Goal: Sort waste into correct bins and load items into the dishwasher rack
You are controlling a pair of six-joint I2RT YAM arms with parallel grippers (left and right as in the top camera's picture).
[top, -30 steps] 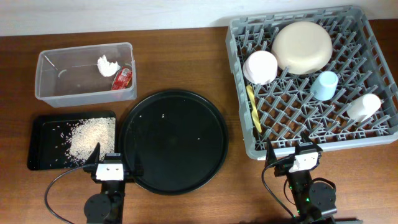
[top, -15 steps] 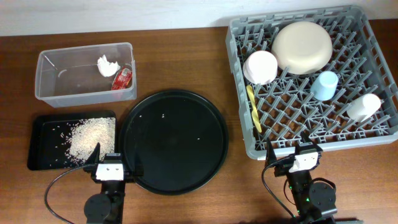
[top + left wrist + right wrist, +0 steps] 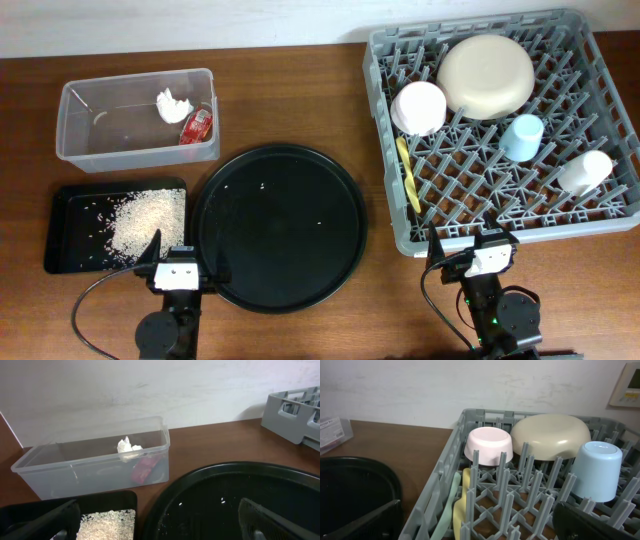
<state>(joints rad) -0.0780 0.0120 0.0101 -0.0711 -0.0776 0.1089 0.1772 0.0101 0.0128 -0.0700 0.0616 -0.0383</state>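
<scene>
Left arm: folded low at the near edge of the surface [image 3: 300, 100], wrist level and facing the far wall.
Left gripper [image 3: 159, 506]: jaws spread wide and holding nothing; one finger sits over the near corner of the shallow black tray [image 3: 70, 225], the other over the rim of the round black tray [image 3: 280, 228].
Right arm: folded low at the near edge of the surface, wrist level, facing into the dishwasher rack [image 3: 590, 228].
Right gripper [image 3: 477, 505]: jaws spread wide and holding nothing, just in front of the rack's near wall.
Rice heap [image 3: 145, 220]: in the right half of the shallow black tray; a few loose grains lie on the round tray.
Clear tub [image 3: 100, 150]: behind the shallow tray; holds the white wrapper [image 3: 174, 102] and the red wrapper [image 3: 197, 124] at its right end.
Large beige bowl: in the rack's far section, face down against the pegs.
White bowl [image 3: 418, 107]: inverted, just left of the large beige bowl.
Light blue cup [image 3: 522, 137]: inverted, near the rack's centre.
White cup [image 3: 585, 170]: on its side, at the rack's right side.
Yellow utensil [image 3: 408, 175]: along the rack's left wall, with the pale green utensil [image 3: 447, 510] beside it.
</scene>
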